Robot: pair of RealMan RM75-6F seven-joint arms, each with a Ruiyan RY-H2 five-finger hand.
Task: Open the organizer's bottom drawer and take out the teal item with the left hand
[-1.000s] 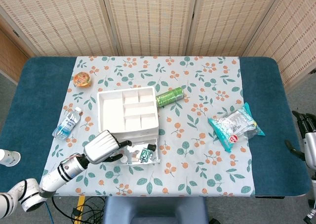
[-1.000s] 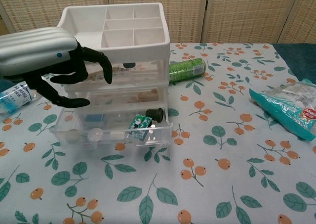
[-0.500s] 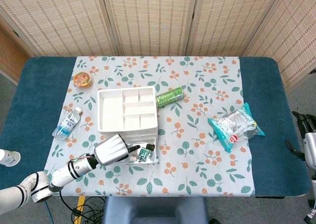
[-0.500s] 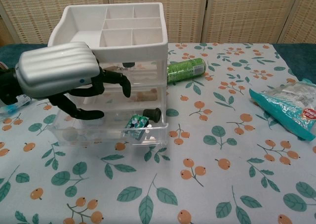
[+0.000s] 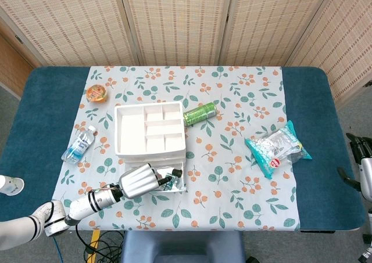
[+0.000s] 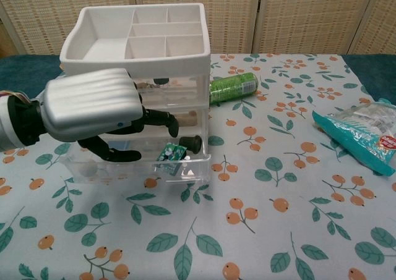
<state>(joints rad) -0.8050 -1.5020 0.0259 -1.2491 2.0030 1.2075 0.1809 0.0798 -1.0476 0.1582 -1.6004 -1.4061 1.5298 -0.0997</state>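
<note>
The bottom drawer [image 6: 136,165] is already pulled out. Your left hand [image 6: 93,107] hovers over it, fingers [image 6: 162,120] spread and empty. The teal item [image 6: 172,155] lies at the hand's 4 o'clock, ungrasped.

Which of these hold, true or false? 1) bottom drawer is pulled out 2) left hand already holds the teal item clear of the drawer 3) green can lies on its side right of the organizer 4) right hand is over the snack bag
1) True: the bottom drawer stands out from the organizer.
2) False: the teal item sits in the drawer; the left hand reaches over it.
3) True: the green can lies on its side there.
4) False: the right hand is at the table's right edge, off the snack bag.
</note>
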